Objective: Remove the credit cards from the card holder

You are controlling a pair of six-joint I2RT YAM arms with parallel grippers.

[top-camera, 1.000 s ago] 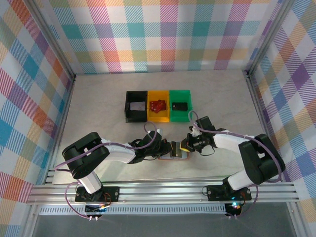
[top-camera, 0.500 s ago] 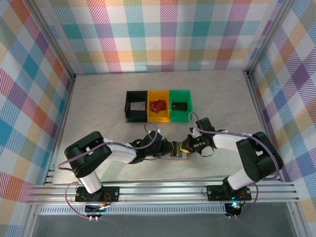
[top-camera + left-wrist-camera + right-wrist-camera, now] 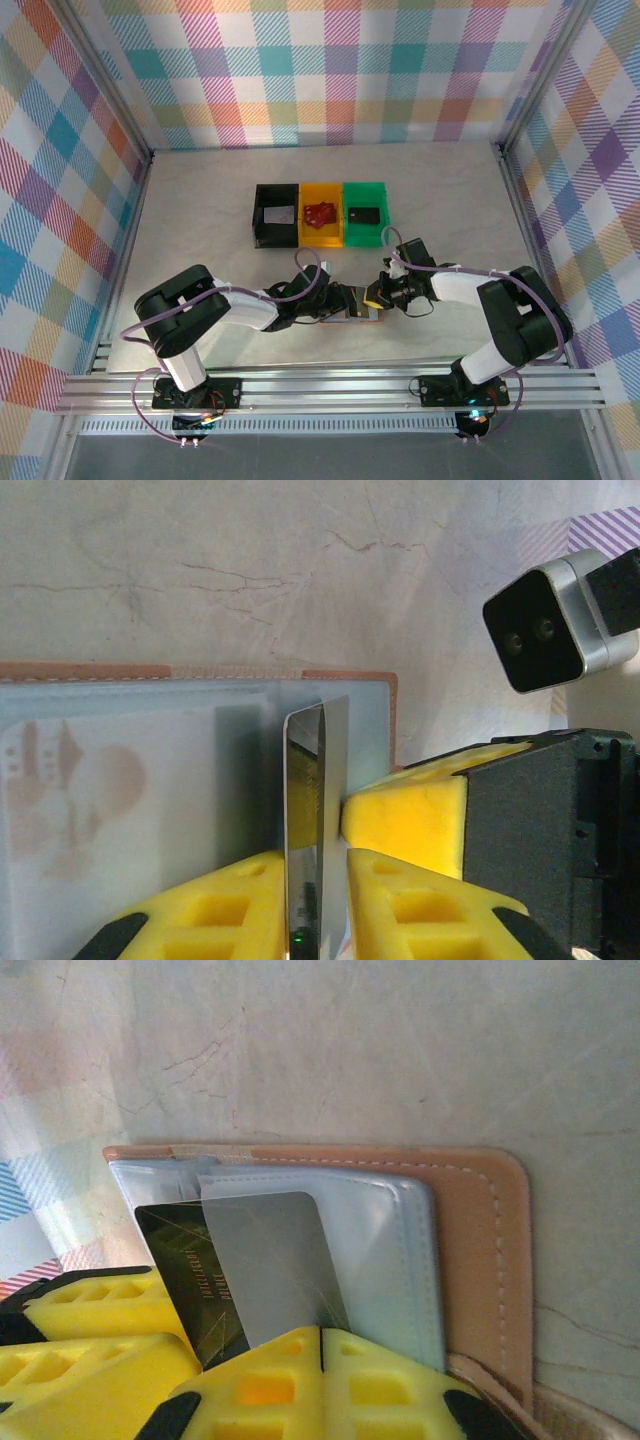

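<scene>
Edge-on credit card [image 3: 318, 760] between left gripper [image 3: 315, 860] pads, grip unclear; right gripper [image 3: 320, 1338] pressed together; card holder [image 3: 480, 1250] cropped.

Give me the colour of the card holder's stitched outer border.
Tan-brown, with pale stitching; the card holder shows it best in the right wrist view.

My two arms fold inward and meet at the near middle of the table [image 3: 200, 220]. My left gripper [image 3: 338, 300] and my right gripper [image 3: 380, 294] sit close together at the tan card holder [image 3: 362, 312], which lies flat; my jaws are too small here to read. Farther back, three bins stand in a touching row: the black bin [image 3: 258, 220] holds a pale flat piece [image 3: 280, 213], the yellow bin [image 3: 321, 188] a red thing [image 3: 320, 213], and the green bin [image 3: 365, 187] a small dark thing [image 3: 362, 214].
</scene>
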